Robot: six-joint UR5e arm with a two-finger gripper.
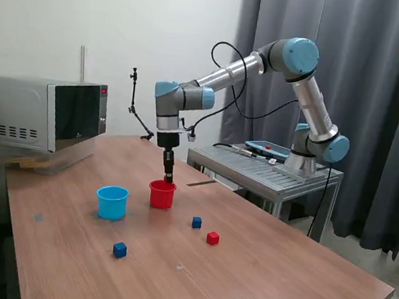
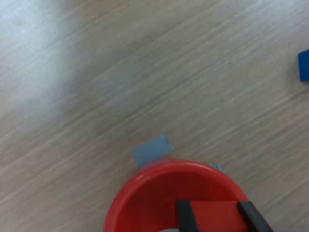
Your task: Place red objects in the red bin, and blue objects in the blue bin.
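Observation:
My gripper (image 1: 168,178) hangs just over the mouth of the red bin (image 1: 162,196), a small red cup near the table's middle. In the wrist view the two dark fingers (image 2: 184,216) of the gripper (image 2: 216,220) are shut on a red cube (image 2: 215,211) held over the red bin (image 2: 145,193). A second red cube (image 1: 212,238) lies on the table toward the exterior view's right. One blue cube (image 1: 197,222) rests beside it and another (image 1: 119,250) lies nearer the front. The light blue bin (image 1: 112,202) stands on the exterior view's left of the red one. A blue cube (image 2: 304,65) shows at the wrist picture's edge.
A microwave (image 1: 41,113) sits at the table's back on the exterior view's left. The arm's metal base table (image 1: 262,172) with a tablet stands behind the wooden table (image 1: 256,286). A thin black stand (image 1: 134,102) rises at the back. A grey tape patch (image 2: 152,150) lies by the red bin.

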